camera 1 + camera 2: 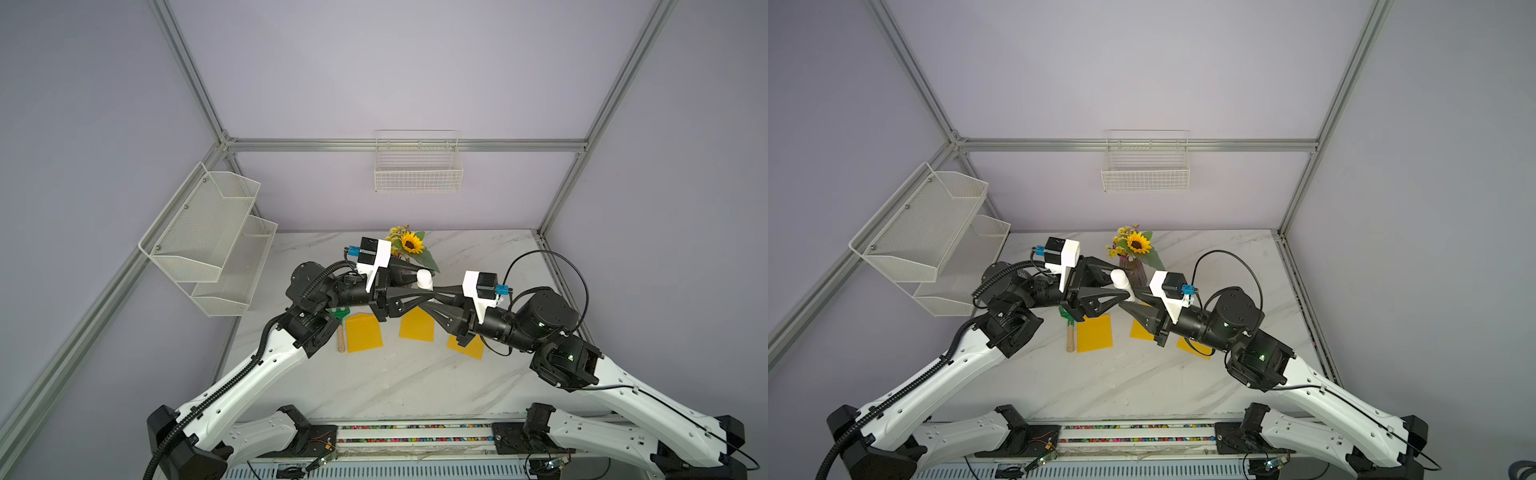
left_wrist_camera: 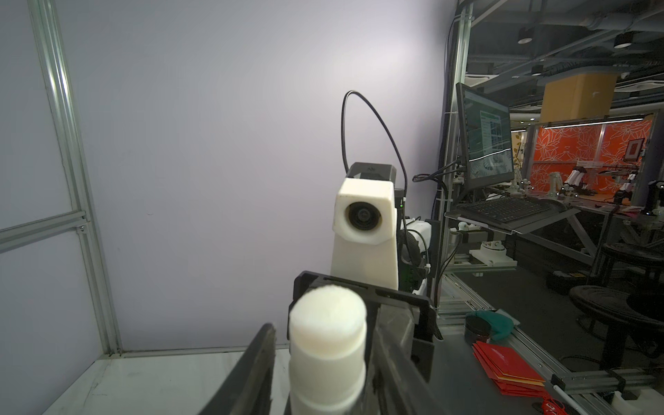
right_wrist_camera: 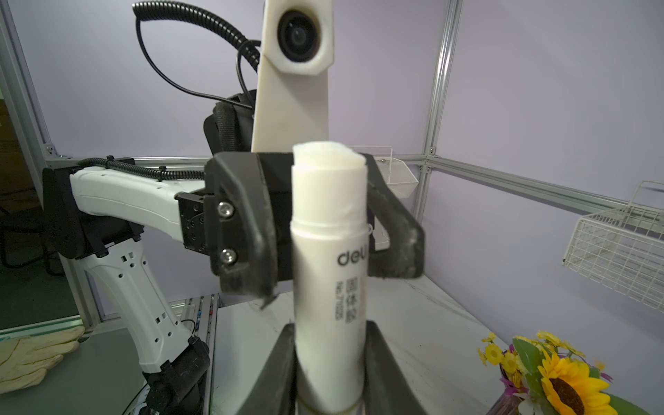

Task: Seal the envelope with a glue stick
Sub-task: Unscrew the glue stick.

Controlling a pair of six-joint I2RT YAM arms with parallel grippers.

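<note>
walls (image 1: 374, 75): lilac | tabletop (image 1: 395, 382): white marble | frame (image 1: 311, 145): aluminium | basket (image 1: 417, 178): white wire

This is a robotics lab: a left arm (image 1: 257, 374) and a right arm (image 1: 648, 411), white and black, rise from a rail (image 1: 415, 434) at the near edge of a marble-look table (image 1: 395, 374), inside a cell of aluminium frame (image 1: 405, 145) and plain lilac panels (image 1: 395, 75). Past the cell's open side, the left wrist view shows a monitor (image 2: 485, 143) and keyboard (image 2: 503, 212) on a stand, an exposed dark ceiling (image 2: 557, 36) with pipes and lamps, and an orange patterned wall (image 2: 575, 151) beyond
</note>
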